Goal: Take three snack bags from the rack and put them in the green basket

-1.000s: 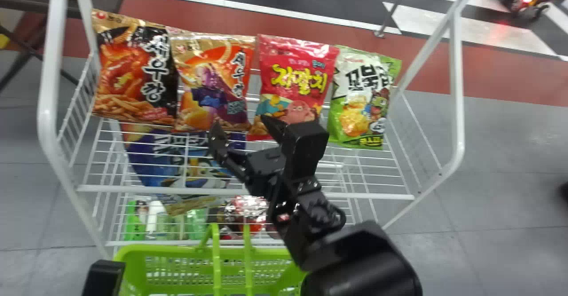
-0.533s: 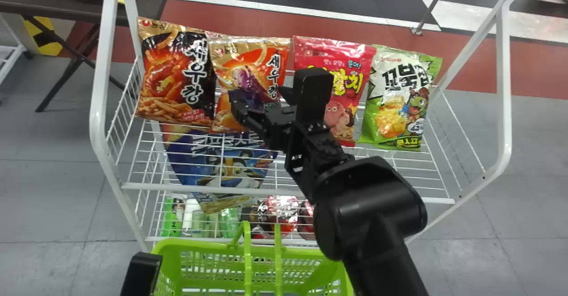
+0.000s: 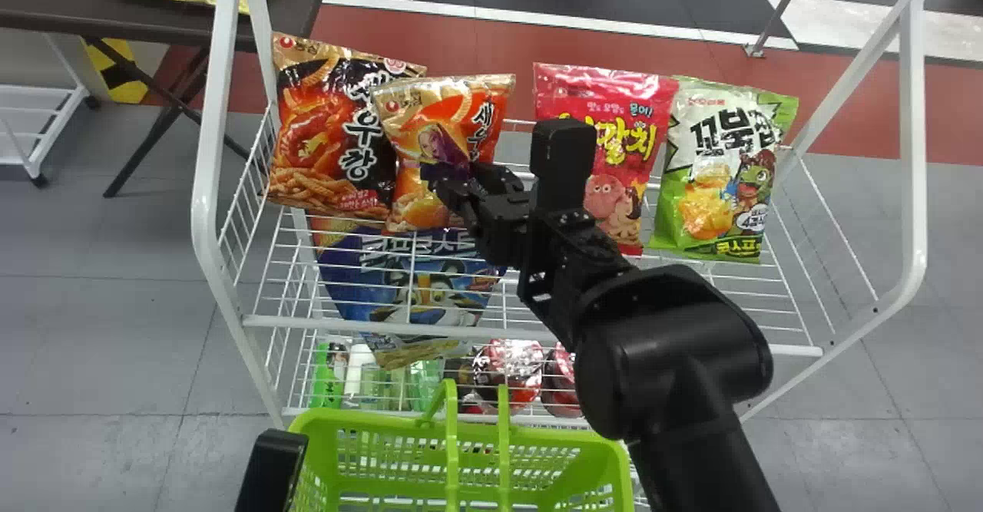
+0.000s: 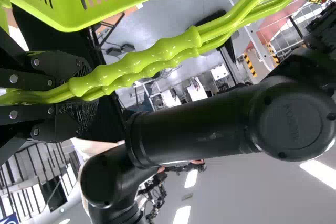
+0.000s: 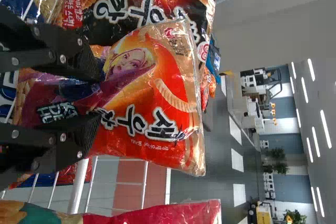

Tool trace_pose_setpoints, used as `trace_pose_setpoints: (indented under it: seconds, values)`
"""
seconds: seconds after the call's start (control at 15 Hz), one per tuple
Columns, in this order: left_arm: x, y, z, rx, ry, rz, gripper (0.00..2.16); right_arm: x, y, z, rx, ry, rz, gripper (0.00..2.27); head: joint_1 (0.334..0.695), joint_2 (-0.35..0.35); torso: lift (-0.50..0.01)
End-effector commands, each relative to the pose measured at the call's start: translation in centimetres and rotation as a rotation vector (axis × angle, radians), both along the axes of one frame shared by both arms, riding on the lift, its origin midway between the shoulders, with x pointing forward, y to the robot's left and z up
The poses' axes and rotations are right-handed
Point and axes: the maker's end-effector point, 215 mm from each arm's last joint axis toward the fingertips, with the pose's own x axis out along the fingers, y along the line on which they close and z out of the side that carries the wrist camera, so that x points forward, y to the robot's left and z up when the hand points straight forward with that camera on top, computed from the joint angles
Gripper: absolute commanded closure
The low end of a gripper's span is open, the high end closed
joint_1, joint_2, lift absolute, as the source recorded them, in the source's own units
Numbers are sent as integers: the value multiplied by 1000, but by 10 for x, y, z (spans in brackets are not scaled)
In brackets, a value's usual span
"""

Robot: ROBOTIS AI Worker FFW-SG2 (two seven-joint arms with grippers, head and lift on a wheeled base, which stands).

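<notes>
On the rack (image 3: pixel 206 197), the orange bag (image 3: pixel 453 105) stands upright, top leaning right.

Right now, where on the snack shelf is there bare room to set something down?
Bare wire lies between the green bag and the rack's right post, and between that bag and the shelf's front rail. The left is crowded: the orange bag, in the jaws of the right gripper, overlaps the black bag.

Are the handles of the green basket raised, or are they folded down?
Raised: the left gripper holds both handles together above the basket.
</notes>
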Motion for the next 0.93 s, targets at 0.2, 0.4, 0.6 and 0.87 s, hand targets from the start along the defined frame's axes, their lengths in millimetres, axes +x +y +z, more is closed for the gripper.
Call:
trace_pose_setpoints:
  seconds: [0.2,0.4,0.6,0.87]
  values:
    - [-3,-2,3,-11,-2,3,1669,-31,-16,37,63,-58,-32,2017,695,-166,-11]
    - [-1,-3,4,-12,-5,10,1669,-53,-28,56,98,-81,-47,2017,695,-195,-11]
    - [3,-3,6,-15,-8,22,1669,-89,-48,89,142,-108,-27,2017,695,-228,-11]
    - [13,1,7,-18,-14,52,1669,-156,-104,106,129,26,-22,2017,695,-319,-11]
